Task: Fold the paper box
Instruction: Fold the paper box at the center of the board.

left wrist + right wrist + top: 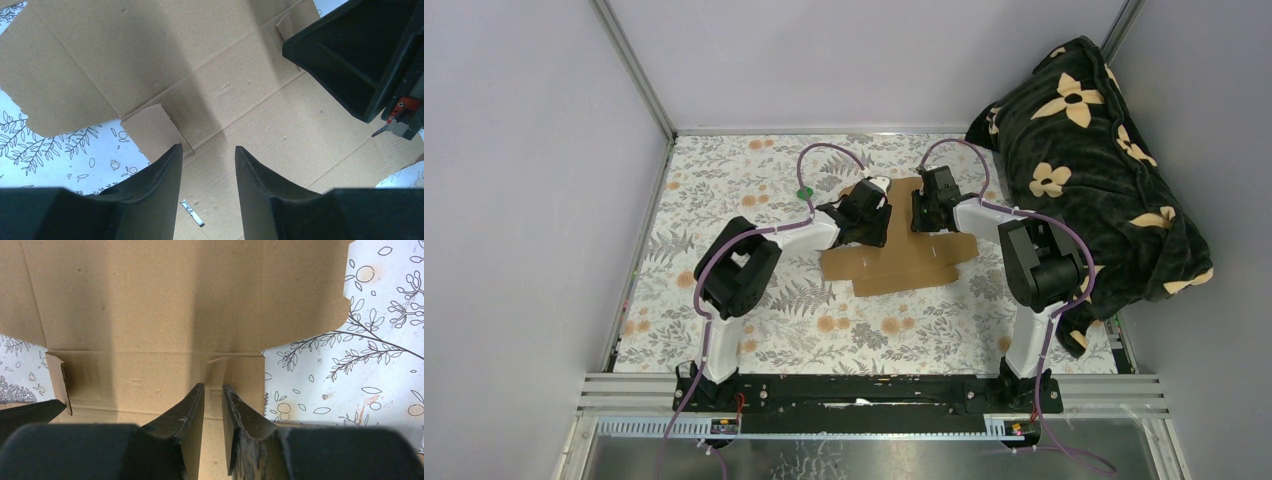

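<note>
You have the paper box [904,262] lying as a flat brown cardboard sheet in the middle of the top view. It rests on the flowered cloth [724,200] that covers the table, and both arms reach in over its far half. Your left gripper [207,149] hangs over the sheet with its fingers spread; only bare cardboard shows in the gap, and nothing is held. In its wrist view a small tab [152,127] juts from the sheet's edge just to the left of the fingertips, over the cloth. Your right gripper [213,387] has its fingers drawn close, with only a narrow slit between them. A raised tab [218,371] stands right at its tips, near the sheet's right edge. You cannot tell from these views whether the fingers are pinching that tab or only flanking it. A second tab [61,380] stands up at the left of that wrist view. A dark blanket [1084,170] with pale flowers is heaped at the right of the top view, apart from the sheet. A tiny green disc [804,193] shows by the left arm's cable, to the upper left of the sheet.
</note>
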You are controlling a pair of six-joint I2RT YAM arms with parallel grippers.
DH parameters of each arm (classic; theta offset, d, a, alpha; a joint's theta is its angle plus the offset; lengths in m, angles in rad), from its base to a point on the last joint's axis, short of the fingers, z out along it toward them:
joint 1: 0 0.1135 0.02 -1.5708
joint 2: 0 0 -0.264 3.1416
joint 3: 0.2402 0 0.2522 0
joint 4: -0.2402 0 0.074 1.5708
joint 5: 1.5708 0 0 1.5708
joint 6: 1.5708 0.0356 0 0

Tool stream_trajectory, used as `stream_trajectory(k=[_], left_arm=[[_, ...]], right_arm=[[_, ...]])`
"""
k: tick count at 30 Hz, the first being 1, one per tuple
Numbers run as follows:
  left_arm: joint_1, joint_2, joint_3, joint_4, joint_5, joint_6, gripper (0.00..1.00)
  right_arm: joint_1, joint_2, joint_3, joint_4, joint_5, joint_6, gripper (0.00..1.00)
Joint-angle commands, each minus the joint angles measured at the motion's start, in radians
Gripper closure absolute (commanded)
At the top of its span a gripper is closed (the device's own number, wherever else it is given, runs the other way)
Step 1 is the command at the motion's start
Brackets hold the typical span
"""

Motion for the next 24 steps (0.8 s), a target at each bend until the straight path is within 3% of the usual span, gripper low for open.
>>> stream_trajectory(k=[1,16,24], left_arm=[[-0.008,0.013,0.027,0.045,0.02,-0.008,0.51],[-0.007,0.06,0.004,0.054,0.009,-0.015,0.51],[-0.006,0.103,0.053,-0.05,-0.085,-0.015,0.56]], right_arm=[[0.022,0.088,-0.078,-0.213,-0.038,0.005,0.72],[0.022,0.083,-0.085,-0.21,-0.041,0.004,0.72],[0.022,0.082,-0.087,-0.209,-0.042,0.003,0.72]])
